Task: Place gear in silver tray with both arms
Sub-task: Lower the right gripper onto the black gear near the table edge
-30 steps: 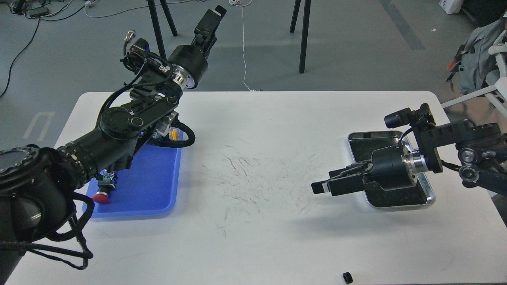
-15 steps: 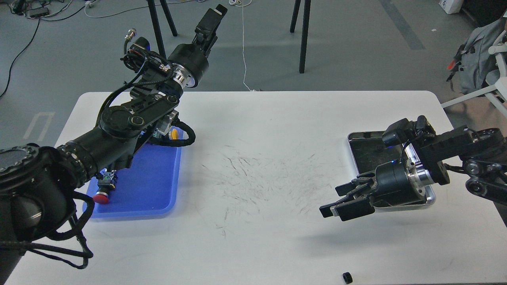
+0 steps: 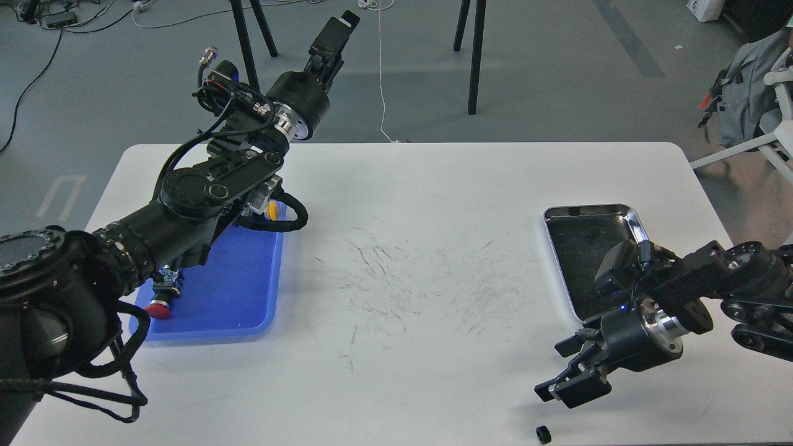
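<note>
The gear [image 3: 543,435] is a small black ring lying on the white table near its front edge, right of centre. The silver tray [image 3: 588,211] sits on the right side of the table, its dark scuffed bottom showing, its near end hidden by my right arm. My right gripper [image 3: 553,371] is open and empty, pointing down and left, just above and behind the gear and apart from it. My left gripper [image 3: 334,31] is raised high beyond the table's far left edge; its fingers show as one dark bar.
A blue plastic tray [image 3: 238,297] sits at the left under my left arm, holding a red-capped part [image 3: 158,308] and a yellow piece [image 3: 271,211]. Black stand legs [image 3: 474,62] rise from the floor behind the table. The table's middle is scuffed with dark marks.
My right gripper has swung from above the silver tray down and towards the front edge, ending close to the gear. The tray's bottom is now mostly uncovered. The left arm has barely moved.
</note>
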Action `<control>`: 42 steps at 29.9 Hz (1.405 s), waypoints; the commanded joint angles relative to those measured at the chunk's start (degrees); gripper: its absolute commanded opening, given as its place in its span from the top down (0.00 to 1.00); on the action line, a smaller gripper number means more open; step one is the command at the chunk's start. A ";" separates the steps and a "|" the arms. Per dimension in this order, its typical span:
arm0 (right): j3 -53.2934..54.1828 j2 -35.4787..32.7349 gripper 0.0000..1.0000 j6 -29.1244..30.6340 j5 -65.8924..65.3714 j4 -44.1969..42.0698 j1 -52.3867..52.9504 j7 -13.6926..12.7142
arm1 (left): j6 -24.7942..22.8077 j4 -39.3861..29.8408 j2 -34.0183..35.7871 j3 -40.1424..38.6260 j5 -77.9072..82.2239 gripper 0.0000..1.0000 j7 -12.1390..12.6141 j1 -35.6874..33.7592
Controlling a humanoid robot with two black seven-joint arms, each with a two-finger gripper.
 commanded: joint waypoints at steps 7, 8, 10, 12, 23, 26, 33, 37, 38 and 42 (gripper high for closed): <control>-0.17 1.29 0.03 0.00 -0.72 -0.60 -3.10 0.00 | 0.00 0.09 -0.44 0.07 0.16 0.01 0.01 0.06; -0.17 1.29 0.03 0.00 -0.90 -0.60 -3.89 0.00 | 0.00 0.09 -0.44 0.07 0.16 0.01 0.01 0.06; 0.00 1.73 0.04 0.00 -0.81 -0.95 -4.77 0.00 | 0.00 0.09 -0.44 0.07 0.16 0.01 0.01 0.06; 0.00 2.08 0.04 0.00 -0.72 -1.22 -5.04 0.00 | 0.00 0.09 -0.44 0.07 0.16 0.01 0.01 0.06; 0.09 2.87 0.10 0.00 -0.72 -3.06 -7.32 0.00 | -0.18 1.84 -0.79 0.16 0.16 0.01 0.01 -0.64; 0.09 3.05 0.13 0.00 -0.72 -3.41 -7.85 0.00 | -0.27 2.55 -0.79 0.16 0.16 0.01 0.01 -0.73; 0.00 3.67 0.17 0.00 -0.63 -3.76 -8.64 0.00 | -0.44 2.55 -0.88 0.16 0.16 0.01 0.01 -0.73; -0.09 3.49 0.17 0.00 -0.72 -3.50 -8.91 0.00 | -0.44 2.55 -0.88 0.16 0.16 0.01 0.01 -0.73; -0.09 3.23 0.17 0.00 -0.72 -3.41 -8.82 0.00 | -0.44 2.46 -0.88 0.16 0.25 0.01 0.01 -0.73; -1.05 2.70 0.17 0.00 -0.81 -3.24 -8.21 0.00 | -0.53 2.55 -0.88 0.16 0.16 0.01 0.01 -0.82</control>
